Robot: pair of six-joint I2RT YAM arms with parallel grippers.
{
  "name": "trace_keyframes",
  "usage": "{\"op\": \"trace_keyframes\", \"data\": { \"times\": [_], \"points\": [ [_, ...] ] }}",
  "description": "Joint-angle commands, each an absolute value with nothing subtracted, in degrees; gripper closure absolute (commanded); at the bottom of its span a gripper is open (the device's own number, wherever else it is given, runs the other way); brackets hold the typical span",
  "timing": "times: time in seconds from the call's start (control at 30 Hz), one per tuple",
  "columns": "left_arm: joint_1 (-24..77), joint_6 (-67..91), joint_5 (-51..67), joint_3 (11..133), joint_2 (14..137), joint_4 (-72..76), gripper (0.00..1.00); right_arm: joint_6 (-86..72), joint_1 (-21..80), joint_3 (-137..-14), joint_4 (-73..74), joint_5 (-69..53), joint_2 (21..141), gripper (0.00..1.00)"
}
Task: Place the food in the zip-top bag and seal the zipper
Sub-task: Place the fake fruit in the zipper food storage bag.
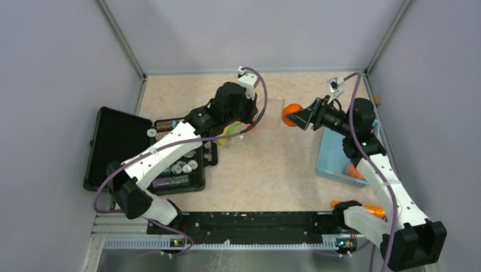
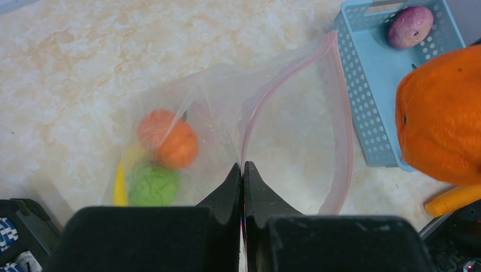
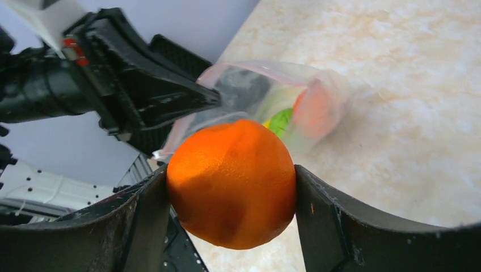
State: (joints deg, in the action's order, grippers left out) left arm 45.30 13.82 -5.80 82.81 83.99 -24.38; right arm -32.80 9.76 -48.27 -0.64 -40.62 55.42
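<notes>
The clear zip-top bag (image 2: 227, 107) hangs open over the table, its pinkish-red zipper (image 2: 344, 141) curving round the mouth. My left gripper (image 2: 243, 165) is shut on the bag's near rim and holds it up. Inside lie a peach-orange fruit (image 2: 168, 139), a green one (image 2: 153, 184) and a yellow banana (image 2: 119, 184). My right gripper (image 3: 230, 175) is shut on an orange (image 3: 231, 182), held in the air just right of the bag's mouth (image 1: 272, 115). The zipper's slider does not show.
A light-blue basket (image 1: 334, 156) stands at the right with a purple-pink piece (image 2: 409, 26) and an orange piece (image 1: 354, 171) in it. An orange stick-shaped toy (image 1: 371, 209) lies near the right arm's base. An open black case (image 1: 122, 147) with round tokens sits left.
</notes>
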Motion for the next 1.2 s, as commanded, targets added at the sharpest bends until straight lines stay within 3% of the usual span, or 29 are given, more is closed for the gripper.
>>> {"op": "trace_keyframes", "data": {
  "times": [0.0,0.57,0.77,0.97,1.17],
  "points": [
    [45.0,14.7,-4.8,84.7,84.5,-22.5,1.0,-27.9,15.1,-53.5,-1.4,-38.7,55.9,0.46],
    [45.0,15.3,-4.0,85.1,84.3,-23.2,1.0,-18.6,29.7,-64.4,11.4,-12.4,66.6,0.46],
    [45.1,15.4,-3.6,85.7,84.5,-23.2,1.0,-18.5,30.3,-66.0,14.2,-10.5,70.2,0.44],
    [45.0,15.5,-3.6,85.8,84.3,-23.1,1.0,-18.9,30.7,-66.2,15.1,-8.5,71.0,0.32],
    [45.0,15.5,-3.3,86.3,84.6,-23.4,1.0,-19.7,30.7,-65.5,12.9,-11.6,70.4,0.27]
  ]
}}
